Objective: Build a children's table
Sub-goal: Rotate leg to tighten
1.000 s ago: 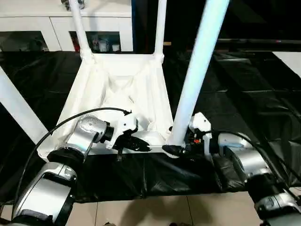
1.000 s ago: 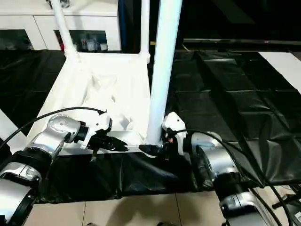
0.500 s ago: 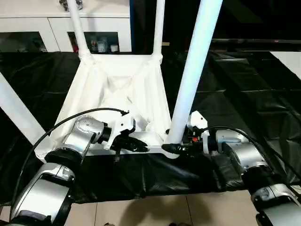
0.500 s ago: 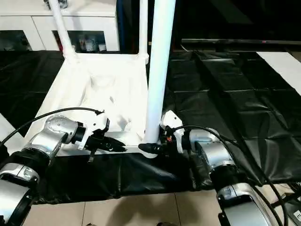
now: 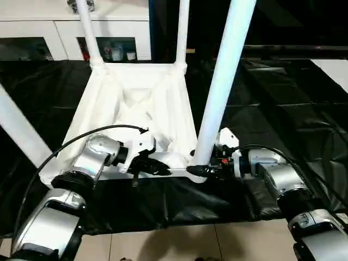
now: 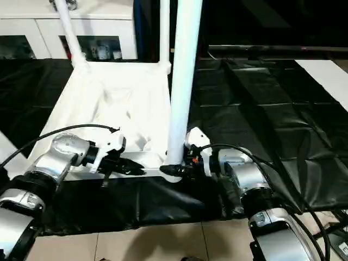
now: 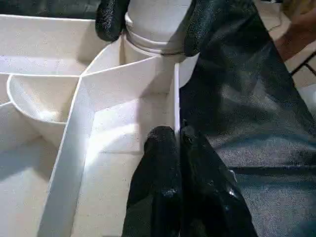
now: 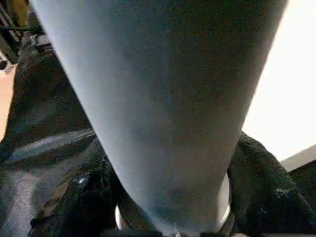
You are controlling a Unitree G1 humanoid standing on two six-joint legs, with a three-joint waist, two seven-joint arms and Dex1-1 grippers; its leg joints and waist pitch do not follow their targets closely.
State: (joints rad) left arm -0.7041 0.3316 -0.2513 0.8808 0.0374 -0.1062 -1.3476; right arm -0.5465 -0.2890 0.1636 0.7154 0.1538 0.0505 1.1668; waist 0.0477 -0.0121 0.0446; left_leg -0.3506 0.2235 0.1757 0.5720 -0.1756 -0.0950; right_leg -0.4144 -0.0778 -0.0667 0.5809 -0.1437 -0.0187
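Note:
The white tabletop (image 5: 136, 103) lies upside down on black sheeting, its ribbed underside facing up. Four white legs stand in its corner sockets. The near right leg (image 5: 223, 81) rises tall in front of me. My right gripper (image 5: 197, 171) is shut on this leg's base, one black finger (image 7: 111, 19) on each side of it. My left gripper (image 5: 163, 170) is shut on the tabletop's thin near rim (image 7: 176, 98), a little left of that corner. The near left leg (image 5: 19, 128) leans out to the left, and two far legs (image 5: 87, 30) stand at the back corners.
Black sheeting (image 5: 272, 98) covers the floor around the tabletop, with pale tiles (image 5: 163, 244) along its near edge. A white cabinet with glass doors (image 5: 54, 32) stands behind the far legs. A cable (image 5: 81, 138) loops over my left forearm.
My right gripper's fingers have closed in on the base of the near right leg. The left gripper keeps its hold on the rim.

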